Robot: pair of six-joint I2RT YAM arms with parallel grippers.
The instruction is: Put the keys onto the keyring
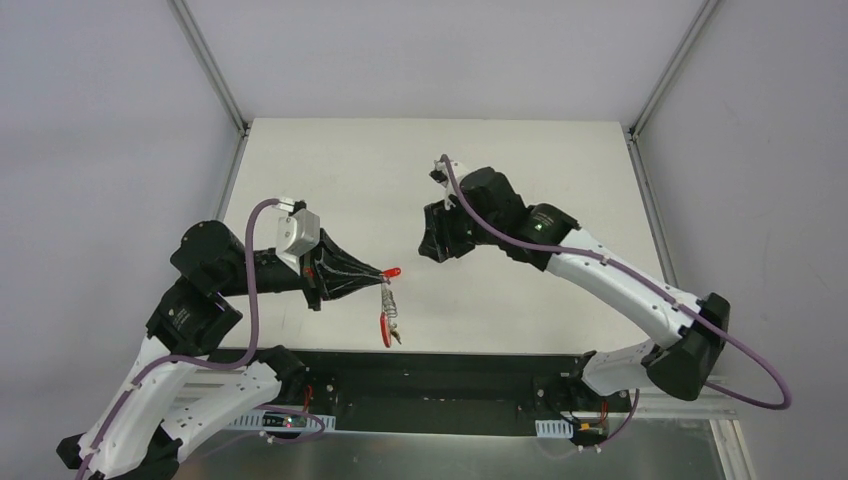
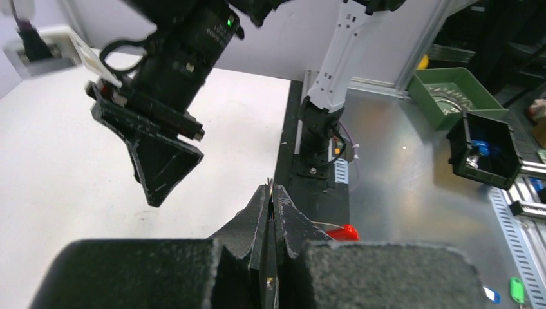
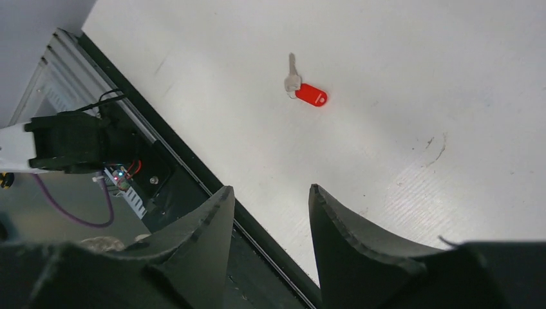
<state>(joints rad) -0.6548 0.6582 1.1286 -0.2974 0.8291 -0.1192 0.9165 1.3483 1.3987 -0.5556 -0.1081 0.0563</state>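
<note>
Right pincer (image 3: 270,196); key (image 3: 293,76) lengthwise, tip away

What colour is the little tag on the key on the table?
Red. The tag on the silvery key shows best in the right wrist view.

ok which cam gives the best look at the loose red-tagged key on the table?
Right wrist. The key and its red tag lie in plain sight on the table, beyond the open right gripper. I can't find that key in the top external or left wrist view; it may be hidden under the right arm.
</note>
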